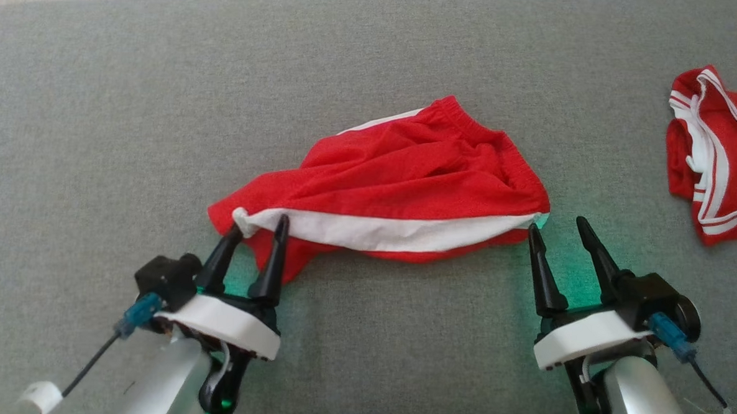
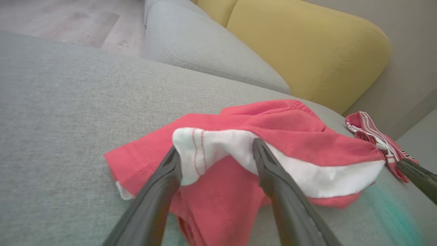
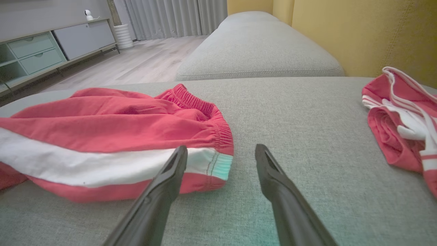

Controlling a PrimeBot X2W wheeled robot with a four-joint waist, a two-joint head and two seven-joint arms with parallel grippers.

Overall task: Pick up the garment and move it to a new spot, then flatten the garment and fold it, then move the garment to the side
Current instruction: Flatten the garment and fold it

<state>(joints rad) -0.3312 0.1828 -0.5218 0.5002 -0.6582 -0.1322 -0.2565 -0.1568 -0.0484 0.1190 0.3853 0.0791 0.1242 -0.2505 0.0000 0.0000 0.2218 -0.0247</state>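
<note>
Left gripper [image 1: 259, 224] and right gripper [image 1: 557, 226], jaws spread, flank opposite ends of the shorts [image 1: 407, 171], probably positioned for flattening.

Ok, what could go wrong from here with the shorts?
1. The right jaws stand open mostly beside the shorts, over bare sofa; closing there could miss the waistband corner.
2. The left jaws straddle the bunched white stripe end; they may pinch one layer only and lift the shorts twisted.

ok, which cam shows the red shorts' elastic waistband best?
Right wrist view: the waistband is close, gathers sharp. Head view shows it from above, smaller. Left wrist view catches a sliver at the far edge.
</note>
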